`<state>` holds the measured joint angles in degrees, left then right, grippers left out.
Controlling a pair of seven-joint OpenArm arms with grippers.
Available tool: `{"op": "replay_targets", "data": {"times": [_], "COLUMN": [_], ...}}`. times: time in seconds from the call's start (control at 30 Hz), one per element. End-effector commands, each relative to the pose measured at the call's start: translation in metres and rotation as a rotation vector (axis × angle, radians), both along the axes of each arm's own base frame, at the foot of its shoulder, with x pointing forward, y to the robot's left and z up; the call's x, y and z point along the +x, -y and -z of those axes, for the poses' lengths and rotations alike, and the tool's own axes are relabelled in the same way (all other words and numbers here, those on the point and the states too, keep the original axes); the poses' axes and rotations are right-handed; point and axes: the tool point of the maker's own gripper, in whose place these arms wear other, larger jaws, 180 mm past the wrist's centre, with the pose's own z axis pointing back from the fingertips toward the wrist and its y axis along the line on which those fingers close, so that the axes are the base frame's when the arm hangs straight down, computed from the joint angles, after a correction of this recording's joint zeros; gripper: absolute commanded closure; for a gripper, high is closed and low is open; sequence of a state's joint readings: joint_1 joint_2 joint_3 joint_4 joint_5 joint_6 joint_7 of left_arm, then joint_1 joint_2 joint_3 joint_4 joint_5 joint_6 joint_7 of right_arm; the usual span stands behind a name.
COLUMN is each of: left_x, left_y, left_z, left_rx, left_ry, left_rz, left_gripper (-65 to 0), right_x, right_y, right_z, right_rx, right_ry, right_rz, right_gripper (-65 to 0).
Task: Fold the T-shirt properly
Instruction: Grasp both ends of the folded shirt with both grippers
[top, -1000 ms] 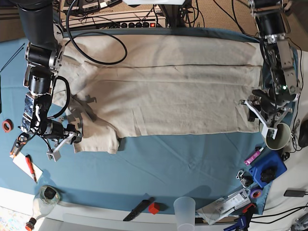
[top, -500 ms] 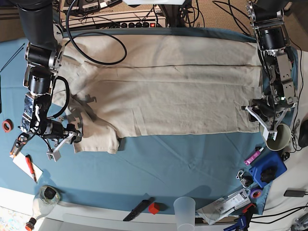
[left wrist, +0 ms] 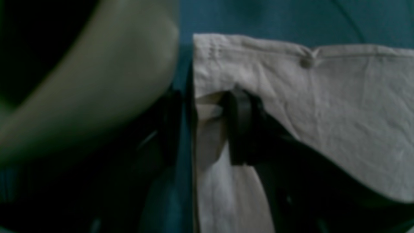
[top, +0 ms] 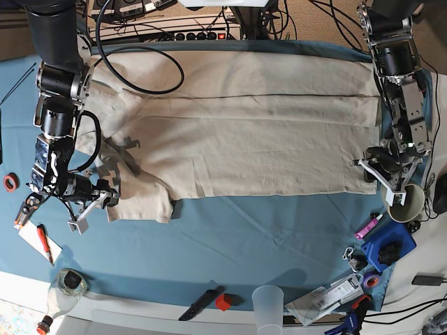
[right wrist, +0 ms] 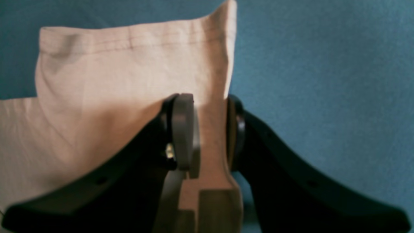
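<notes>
T-shirt point(top: 237, 132) hem, bare cloth point(top: 244, 237) below

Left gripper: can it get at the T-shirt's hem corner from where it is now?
Probably yes. The left gripper already straddles the T-shirt corner, one finger on the cloth; nothing blocks it, though the cup sits close.

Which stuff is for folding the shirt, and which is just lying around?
For the job:
T-shirt
right gripper, part open at a shirt corner
left gripper, at the shirt's hem corner

Just lying about:
plastic cup
red block
black knife
purple marker
red tape roll
</notes>
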<state>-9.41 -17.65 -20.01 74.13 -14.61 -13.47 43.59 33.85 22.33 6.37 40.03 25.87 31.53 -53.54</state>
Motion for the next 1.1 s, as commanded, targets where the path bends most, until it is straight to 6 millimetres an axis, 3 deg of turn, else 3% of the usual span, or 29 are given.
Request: {"op": "replay_targets", "data": {"times": [0.0, 0.07, 0.2, 0.27, 0.43, 0.6, 0.73, 1.07], "left_x": [-0.006, -0.006, -0.007, -0.009, -0.016, -0.019, -0.014, -0.001], "left_y": [-0.004, -0.004, -0.004, -0.003, -0.003, 0.006, 0.011, 0.021], "left_z": [0.006, 0.006, 0.007, 0.008, 0.013, 0.012, -0.001, -0.042], "left_rx": [0.008, 0.007, 0.007, 0.006, 0.004, -0.048, -0.063, -0.057], "left_ry": [-0.049, -0.050, -0.059, -0.072, -0.117, -0.138, -0.112, -0.021], "left_rz": [-0.006, -0.006, -0.006, -0.005, -0.003, 0.003, 0.017, 0.059], "left_gripper": [-19.9, -16.8, -6.3, 0.0, 0.0, 0.0, 0.0, 0.0], "right_x": [-0.007, -0.007, -0.009, -0.010, -0.008, -0.001, 0.002, -0.002], "right_y": [0.009, 0.008, 0.008, 0.009, 0.012, 0.017, 0.020, 0.016], "right_z": [0.001, 0.002, 0.003, 0.003, -0.005, -0.025, -0.041, -0.058], "right_rx": [-0.039, -0.038, -0.040, -0.039, -0.038, -0.054, -0.083, -0.135], "right_ry": [-0.054, -0.054, -0.069, -0.074, -0.058, 0.007, 0.070, 0.143], "right_rz": [-0.011, -0.011, -0.015, -0.014, -0.006, -0.001, -0.007, -0.042], "right_gripper": [-17.0, -16.1, -1.8, 0.0, 0.0, 0.0, 0.0, 0.0]}}
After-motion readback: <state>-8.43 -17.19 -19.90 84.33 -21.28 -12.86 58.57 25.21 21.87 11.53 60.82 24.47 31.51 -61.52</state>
